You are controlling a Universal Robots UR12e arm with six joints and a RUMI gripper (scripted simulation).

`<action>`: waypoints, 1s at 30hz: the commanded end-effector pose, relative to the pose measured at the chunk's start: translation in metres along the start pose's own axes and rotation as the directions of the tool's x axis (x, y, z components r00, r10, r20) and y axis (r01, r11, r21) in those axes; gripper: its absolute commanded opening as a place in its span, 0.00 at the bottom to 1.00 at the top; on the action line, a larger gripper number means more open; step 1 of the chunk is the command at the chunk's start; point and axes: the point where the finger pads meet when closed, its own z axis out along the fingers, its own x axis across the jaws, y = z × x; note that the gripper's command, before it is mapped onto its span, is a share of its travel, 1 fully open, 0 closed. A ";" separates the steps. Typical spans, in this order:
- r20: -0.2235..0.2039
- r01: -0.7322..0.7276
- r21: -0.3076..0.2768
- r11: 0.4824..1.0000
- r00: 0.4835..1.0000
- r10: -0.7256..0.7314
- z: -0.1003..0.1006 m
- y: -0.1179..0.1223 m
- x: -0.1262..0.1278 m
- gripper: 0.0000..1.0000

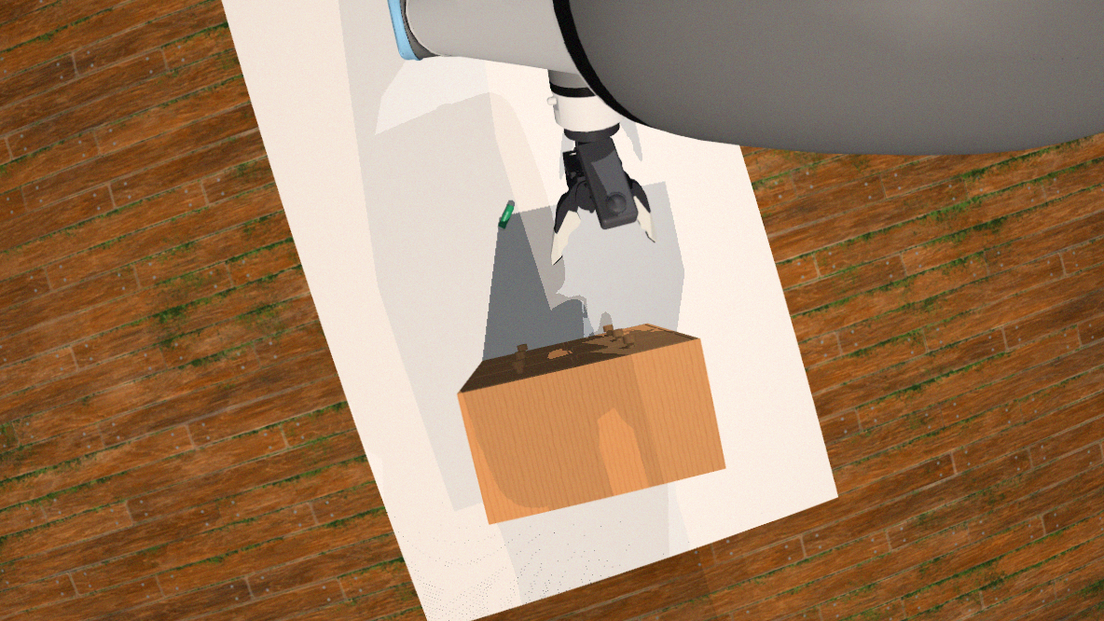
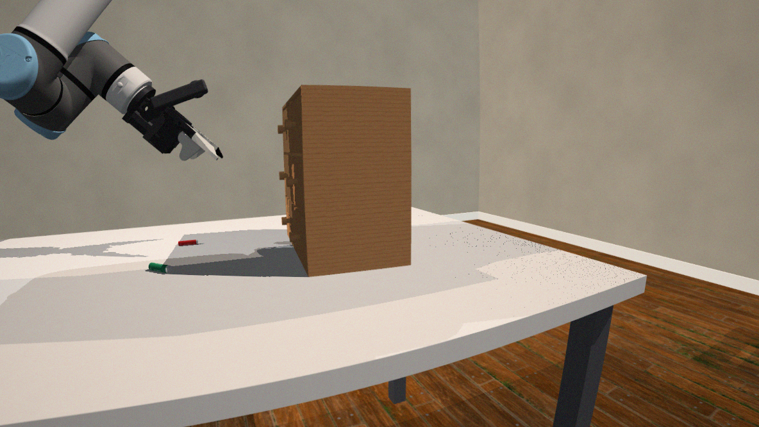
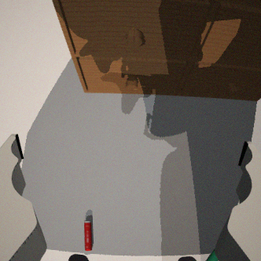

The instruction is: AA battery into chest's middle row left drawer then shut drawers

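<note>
A two-jaw gripper (image 1: 603, 252) (image 2: 203, 156) (image 3: 131, 140) hung wide open and tilted at upper left of the exterior view, apart from the wooden chest (image 1: 594, 424) (image 2: 358, 175) (image 3: 118, 23), which stood upright at center. A red cylinder (image 2: 187, 242) (image 3: 88, 236) and a green cylinder (image 1: 506, 214) (image 2: 157, 267) (image 3: 213, 256) lay on the white table (image 1: 749, 432) (image 2: 339, 366) (image 3: 23, 39) at lower left; which was the AA battery could not be told.

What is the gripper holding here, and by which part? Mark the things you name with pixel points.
Nothing: the gripper (image 1: 603, 253) (image 2: 218, 154) (image 3: 131, 140) is open, with no object between its fingers.
</note>
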 end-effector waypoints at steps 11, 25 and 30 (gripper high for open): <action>-0.001 0.000 0.144 0.990 1.000 0.000 0.018 0.001 0.000 1.00; -0.001 0.000 0.207 0.978 1.000 0.000 0.026 0.002 0.000 1.00; -0.001 0.000 0.212 0.977 1.000 0.000 0.027 0.002 0.000 1.00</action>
